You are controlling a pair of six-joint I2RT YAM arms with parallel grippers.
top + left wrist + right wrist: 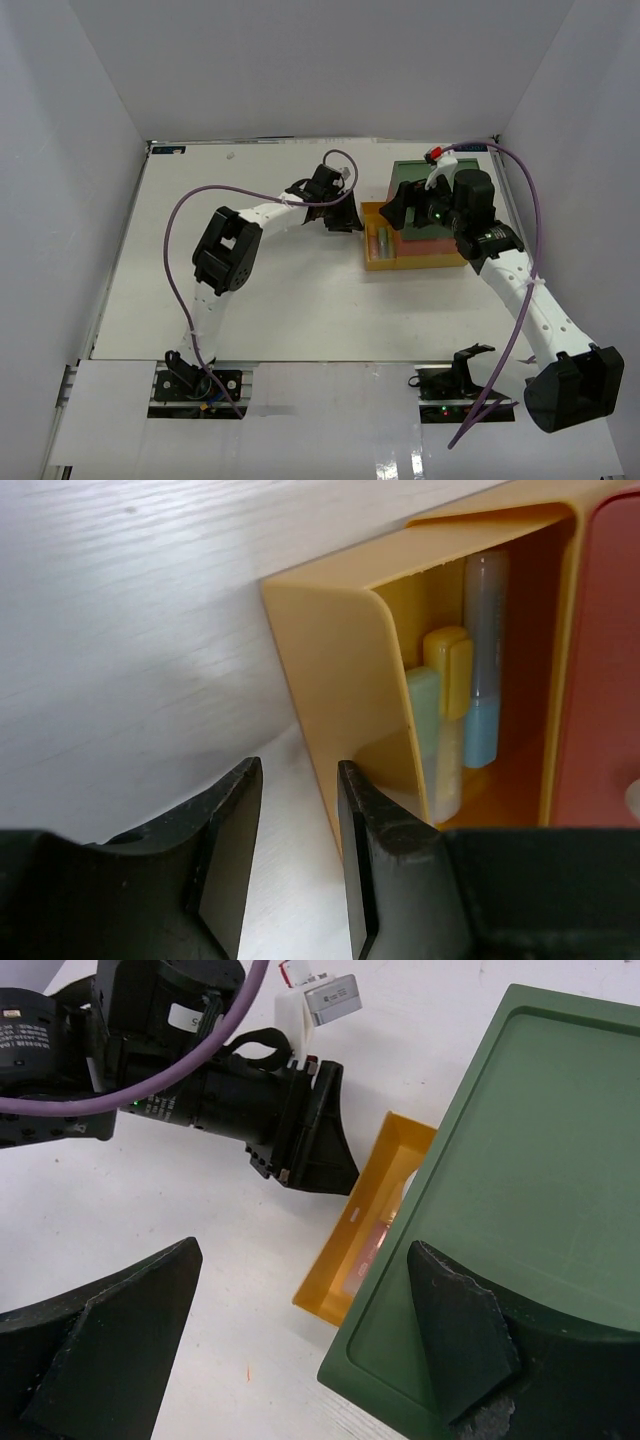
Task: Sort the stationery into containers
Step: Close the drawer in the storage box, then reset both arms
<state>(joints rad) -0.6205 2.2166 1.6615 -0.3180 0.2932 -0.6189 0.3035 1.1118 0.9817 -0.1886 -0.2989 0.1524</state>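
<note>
Yellow drawer (pixel 330 680) holds sorted pens (pixel 485 660); closing seemingly remains. Left gripper (pixel 297 795) narrowly parted, right gripper (pixel 305 1260) wide, both empty.

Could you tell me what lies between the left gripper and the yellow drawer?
Only a sliver of white table separates the left gripper and yellow drawer, in the right wrist view.

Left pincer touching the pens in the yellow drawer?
Apart. Left wrist view: the left pincer sits outside the yellow drawer, whose front wall stands between it and the pens.
</note>
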